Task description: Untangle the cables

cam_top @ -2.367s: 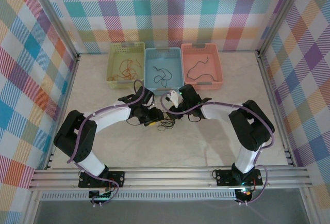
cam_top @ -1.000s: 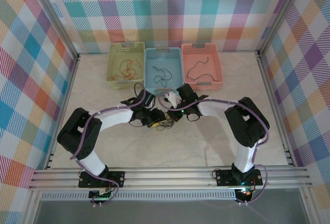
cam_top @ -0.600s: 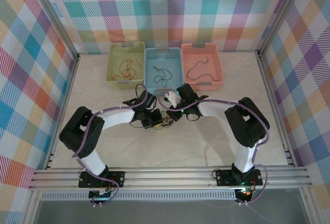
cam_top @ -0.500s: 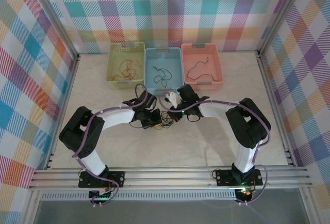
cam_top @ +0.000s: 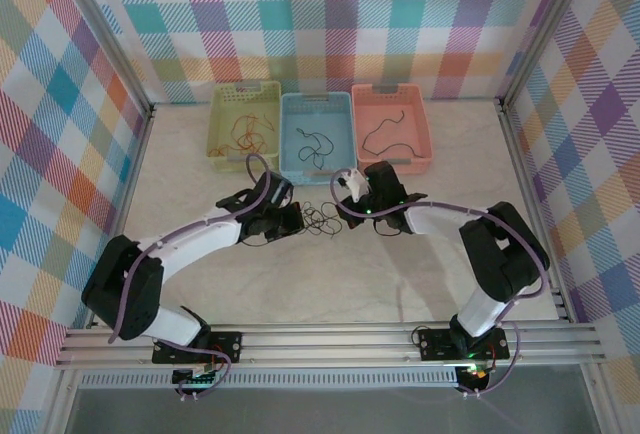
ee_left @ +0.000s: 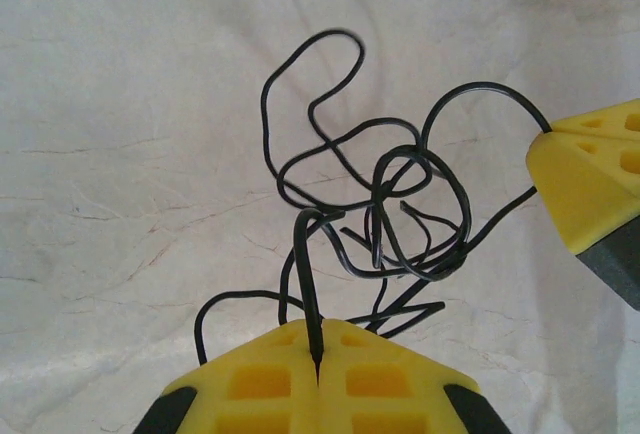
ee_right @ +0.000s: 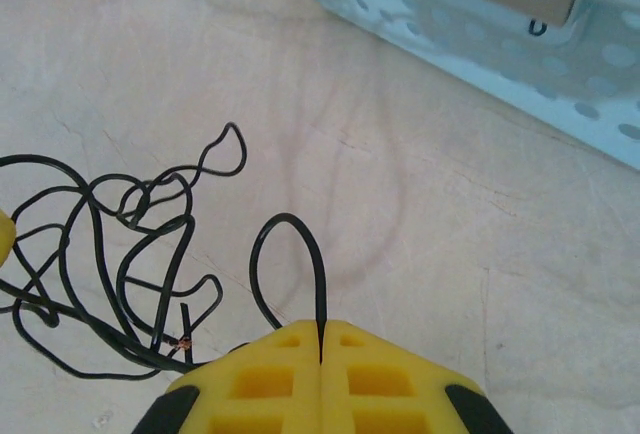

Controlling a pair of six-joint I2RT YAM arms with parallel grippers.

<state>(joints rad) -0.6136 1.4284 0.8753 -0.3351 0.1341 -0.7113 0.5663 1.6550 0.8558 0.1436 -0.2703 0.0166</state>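
Two claws meet over one knot of wire. The left claw [ee_left: 318,339] has its yellow fingers pressed together on a single black strand, which rises straight out of the seam between them. The right claw [ee_right: 321,329] is likewise pinched together on a black strand that arches up from its tips in a narrow loop and drops back to the bench [cam_top: 400,274].

Between the two claws hangs and lies the bundle of cables [cam_top: 320,219], thin black wires looped through one another, with one bare coppery end showing in the right wrist view. The knot sits near the middle of the bench, somewhat toward the far edge. In the left wrist view the right claw's yellow tip enters from the right, with a strand running to it from the knot.

Just beyond the knot, three baskets stand side by side along the far edge. The blue basket [cam_top: 316,99] in the middle holds a black cable [cam_top: 315,144]. The yellow-green basket [cam_top: 243,91] toward the far left corner holds red-orange cables [cam_top: 245,134]. The pink basket [cam_top: 390,90] on the right holds a dark cable [cam_top: 385,134].
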